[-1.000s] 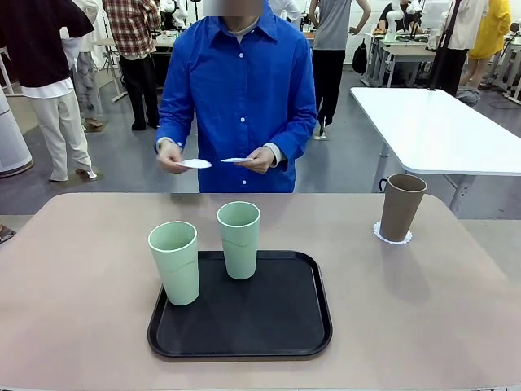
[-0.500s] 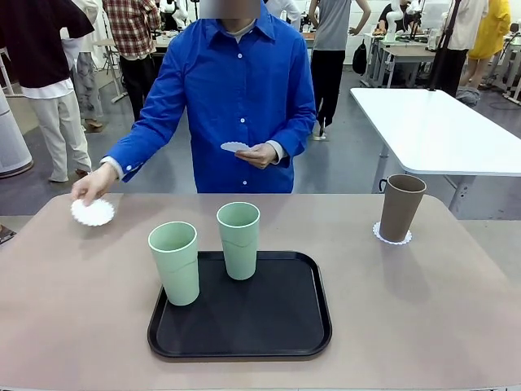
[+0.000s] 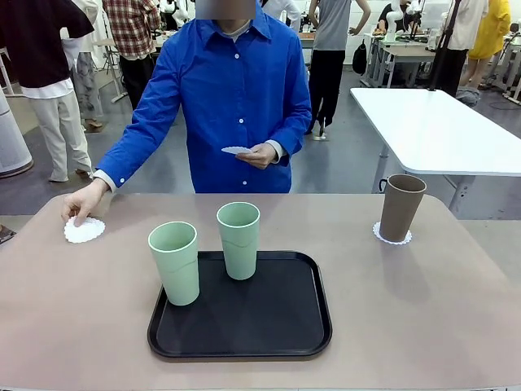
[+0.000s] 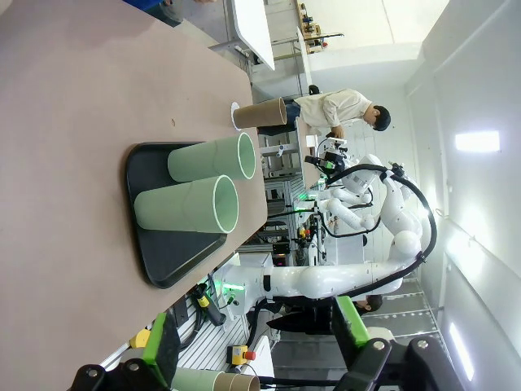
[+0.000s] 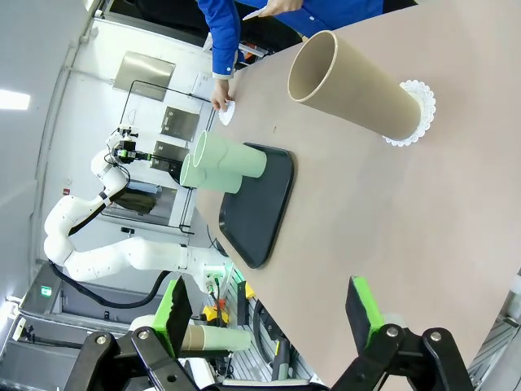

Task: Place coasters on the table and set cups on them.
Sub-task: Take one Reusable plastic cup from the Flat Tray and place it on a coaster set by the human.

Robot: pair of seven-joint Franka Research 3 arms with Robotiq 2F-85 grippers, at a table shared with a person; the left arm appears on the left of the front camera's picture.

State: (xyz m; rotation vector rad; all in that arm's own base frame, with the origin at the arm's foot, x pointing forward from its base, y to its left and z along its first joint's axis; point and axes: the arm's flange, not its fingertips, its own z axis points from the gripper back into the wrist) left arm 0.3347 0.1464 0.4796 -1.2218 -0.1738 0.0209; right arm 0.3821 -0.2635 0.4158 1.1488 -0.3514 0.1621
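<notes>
On the beige-pink table (image 3: 423,309), a person's hand presses a white coaster (image 3: 85,230) down at the far left; the same coaster (image 5: 226,112) shows in the right wrist view. Their other hand holds another coaster (image 3: 237,150) at chest height. The taupe cup (image 3: 401,207) stands on a coaster (image 3: 392,237) at the right. Two mint cups (image 3: 174,262) (image 3: 239,239) stand on the black tray (image 3: 277,318). My left gripper (image 4: 252,338) is open, off the table's side. My right gripper (image 5: 269,314) is open and well back from the taupe cup (image 5: 358,81).
A white table (image 3: 435,130) stands behind at the right. Other people stand in the background. The person in blue is at the table's far edge, one arm stretched over its left corner.
The person's hand has lowered the coaster from just above the far left of the table onto its top. The other hand still holds its coaster. Cups and tray have not moved.
</notes>
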